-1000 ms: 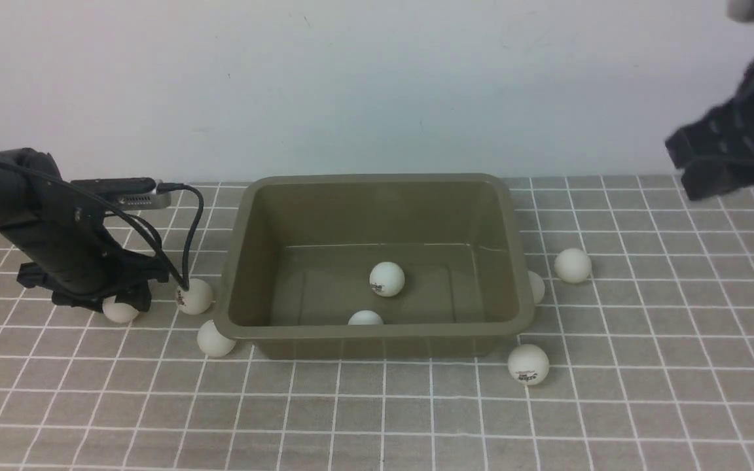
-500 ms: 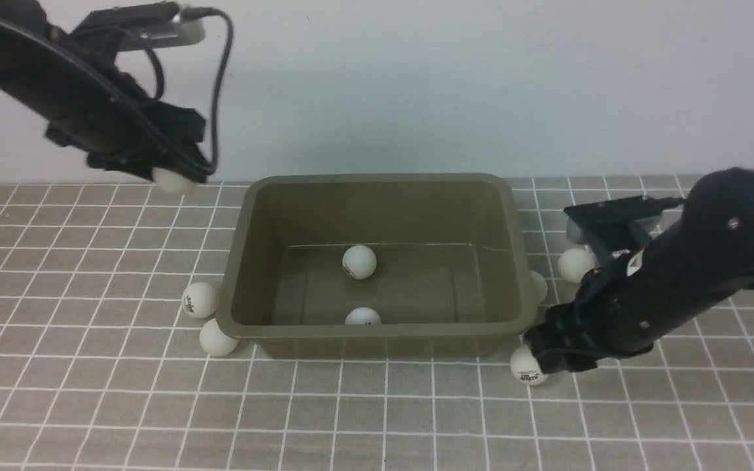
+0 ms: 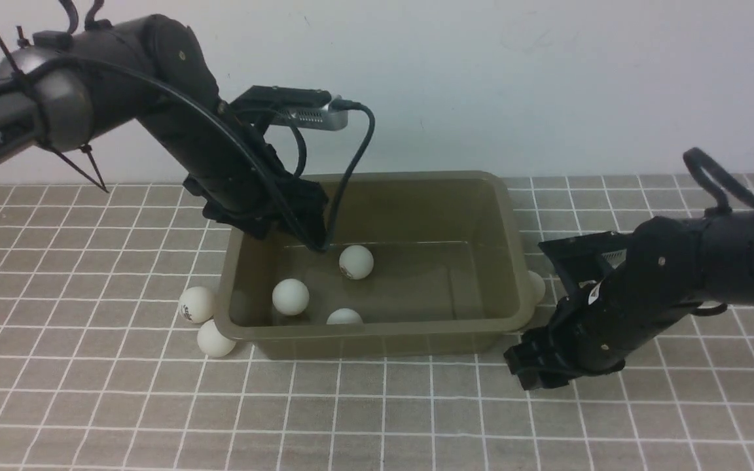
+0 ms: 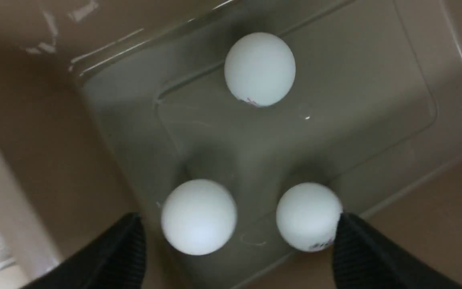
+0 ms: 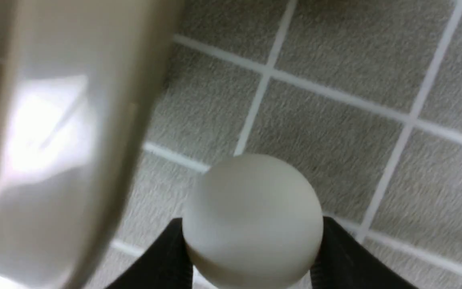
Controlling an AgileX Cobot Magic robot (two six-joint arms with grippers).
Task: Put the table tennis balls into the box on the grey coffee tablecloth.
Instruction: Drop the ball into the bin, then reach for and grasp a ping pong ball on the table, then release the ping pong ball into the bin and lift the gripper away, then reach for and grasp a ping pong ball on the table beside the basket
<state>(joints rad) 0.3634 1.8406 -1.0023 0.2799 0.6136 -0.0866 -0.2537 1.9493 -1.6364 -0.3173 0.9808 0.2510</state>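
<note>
The olive-brown box (image 3: pixel 383 341) stands on the grey coffee tablecloth (image 3: pixel 377 418). Three table tennis balls lie inside it (image 3: pixel 356 261) (image 3: pixel 290 296) (image 3: pixel 344 317). My left gripper (image 3: pixel 285 226) hangs open over the box's back left part, and its wrist view shows the three balls on the box's floor below its spread fingers. At the box's front right corner my right gripper (image 3: pixel 534 367) is down on the cloth, its fingers pressed on both sides of a ball (image 5: pixel 253 218). This ball is hidden in the front view.
Two balls (image 3: pixel 196 304) (image 3: pixel 215 338) lie on the cloth against the box's left front corner. Another ball (image 3: pixel 537 286) peeks out behind the box's right wall, close to my right arm. A white wall runs along the back.
My left gripper swung from the back left to over the box and opened; its ball now lies in the box. My right gripper settled round the front right ball and closed on it.
</note>
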